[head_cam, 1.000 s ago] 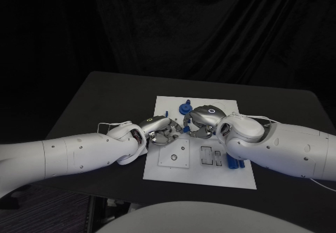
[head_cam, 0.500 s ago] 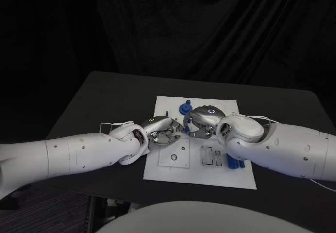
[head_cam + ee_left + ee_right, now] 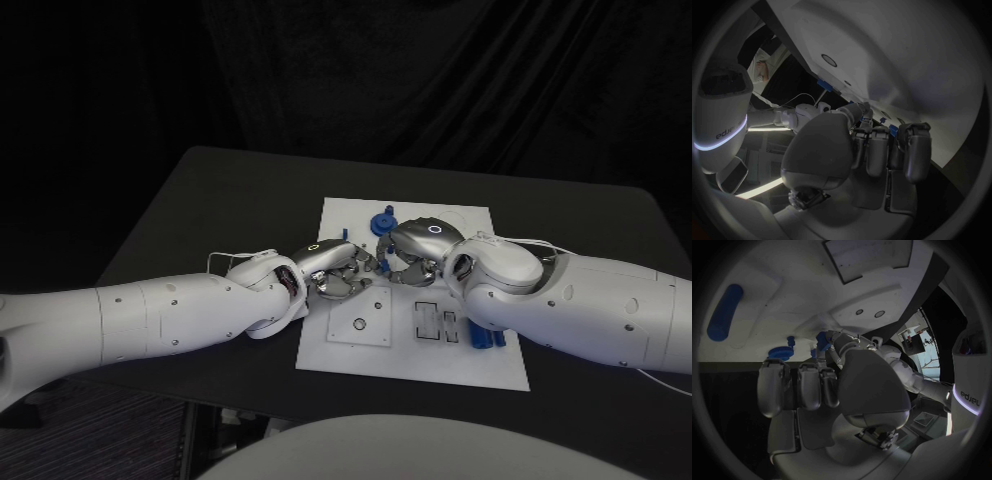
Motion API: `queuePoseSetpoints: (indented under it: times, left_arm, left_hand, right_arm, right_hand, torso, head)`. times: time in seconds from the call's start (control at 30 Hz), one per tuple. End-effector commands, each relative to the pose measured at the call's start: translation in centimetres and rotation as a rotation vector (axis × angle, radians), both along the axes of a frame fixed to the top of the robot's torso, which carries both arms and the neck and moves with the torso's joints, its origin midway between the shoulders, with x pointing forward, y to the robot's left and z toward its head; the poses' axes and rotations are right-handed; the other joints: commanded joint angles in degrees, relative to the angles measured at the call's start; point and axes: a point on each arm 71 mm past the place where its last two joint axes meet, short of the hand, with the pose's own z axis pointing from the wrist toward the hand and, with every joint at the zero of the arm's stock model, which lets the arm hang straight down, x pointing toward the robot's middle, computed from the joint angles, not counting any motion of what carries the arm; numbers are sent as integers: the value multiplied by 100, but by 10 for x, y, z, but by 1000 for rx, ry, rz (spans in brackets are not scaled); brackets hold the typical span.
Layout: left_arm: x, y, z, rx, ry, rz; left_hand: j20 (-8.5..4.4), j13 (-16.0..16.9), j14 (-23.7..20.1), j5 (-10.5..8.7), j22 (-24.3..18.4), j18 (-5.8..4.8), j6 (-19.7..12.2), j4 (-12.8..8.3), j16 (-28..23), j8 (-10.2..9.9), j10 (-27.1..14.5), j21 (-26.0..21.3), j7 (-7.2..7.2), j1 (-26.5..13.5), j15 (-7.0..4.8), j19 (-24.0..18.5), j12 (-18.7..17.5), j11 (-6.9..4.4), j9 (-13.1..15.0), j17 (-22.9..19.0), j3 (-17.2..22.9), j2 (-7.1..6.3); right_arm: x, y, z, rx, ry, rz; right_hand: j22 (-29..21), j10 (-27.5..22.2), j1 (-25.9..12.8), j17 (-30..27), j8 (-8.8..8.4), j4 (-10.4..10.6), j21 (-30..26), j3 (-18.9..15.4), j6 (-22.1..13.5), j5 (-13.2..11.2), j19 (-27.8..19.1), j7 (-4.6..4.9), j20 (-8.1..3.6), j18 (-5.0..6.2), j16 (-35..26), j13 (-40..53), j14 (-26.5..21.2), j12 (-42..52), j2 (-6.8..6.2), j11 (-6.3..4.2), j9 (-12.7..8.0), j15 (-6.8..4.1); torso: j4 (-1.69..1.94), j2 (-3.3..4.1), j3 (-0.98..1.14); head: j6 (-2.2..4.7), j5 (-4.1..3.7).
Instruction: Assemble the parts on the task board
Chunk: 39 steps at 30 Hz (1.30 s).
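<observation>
While both arms reached in over the task board (image 3: 433, 360), I had the left hand (image 3: 335, 270) and right hand (image 3: 414, 247) meeting fingertip to fingertip just above the board's middle. From the head view I couldn't tell what, if anything, sat between them.

Left wrist view: left hand (image 3: 861, 150) had its fingers (image 3: 916, 150) curled forward side by side, close together, with a small blue part (image 3: 893, 131) showing between the fingertips. I couldn't tell whether it was pinched there at all, let alone how firmly. Another blue part (image 3: 824, 85) lay on the board's white surface (image 3: 898, 55) beyond.

Right wrist view: right hand (image 3: 836, 385) had its fingers (image 3: 774, 385) curled in the same way, tips close to a small blue part (image 3: 822, 338). I couldn't tell whether it actually gripped that part or just touched it. A blue round-topped part (image 3: 783, 351) stood just beside the fingertips, and a blue cylinder (image 3: 724, 313) lay on the board (image 3: 786, 285), well apart from the hand.

On the board in the head view: a blue upright part (image 3: 384, 220) stood near the far end, just behind the right hand. A square plate with a hole (image 3: 358, 324) and a slotted block (image 3: 434, 322) sat toward the near end. A blue piece (image 3: 480, 335) lay at the board's right edge beside the right arm. The board sat mid tabletop (image 3: 202, 200).
</observation>
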Motion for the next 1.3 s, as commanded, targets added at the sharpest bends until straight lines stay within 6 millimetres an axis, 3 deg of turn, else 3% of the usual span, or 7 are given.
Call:
queuePoseSetpoints:
  times: [0.03,0.6,0.8,1.3]
  left_arm:
    - [-2,-4,2,-14,-6,-19]
    - [-5,11,6,-31,-37,-7]
    - [-7,17,8,-37,-47,-1]
    - [-8,22,8,-32,-45,8]
  left_hand:
    - [32,1507,606,22,1340,47,-35,13,15,11,599,-30,4,6,13,341,20,28,-1,1509,33,-55]
    - [32,1507,606,27,1338,48,53,20,15,48,599,-36,26,2,20,338,20,42,13,1509,36,-48]
    - [34,1507,606,29,1332,52,89,19,15,63,599,-52,28,5,23,329,20,45,18,1509,41,-48]
    - [35,1507,606,29,1330,54,98,18,15,66,599,-59,27,6,24,326,20,45,19,1509,42,-49]
  right_arm:
    - [-1,2,-1,-3,7,3]
    - [5,-5,-2,-12,1,-20]
    - [7,-6,-3,-18,-1,-28]
    - [10,-5,-6,-37,8,-32]
  right_hand:
    - [1200,555,-11,537,13,-8,-37,38,55,25,224,4,10,-36,-13,1450,404,-10,31,48,137,15]
    - [1193,547,-5,526,-10,-18,-60,59,39,-2,215,8,12,-30,-21,1441,401,-16,29,50,126,15]
    - [1191,543,-41,527,-98,-11,-67,95,1,-281,213,32,26,-29,-20,1437,402,-19,24,72,71,32]
    - [1184,531,-55,509,-210,-13,-89,128,-56,-368,205,72,45,-26,-31,1423,398,-29,10,107,-14,58]
  torso:
    - [-2,-2,0]
    - [0,0,-1]
    - [3,1,-2]
    - [1,-1,-1]
  head:
    - [-1,7]
    - [-1,-25]
    - [-1,-8]
    - [-1,-2]
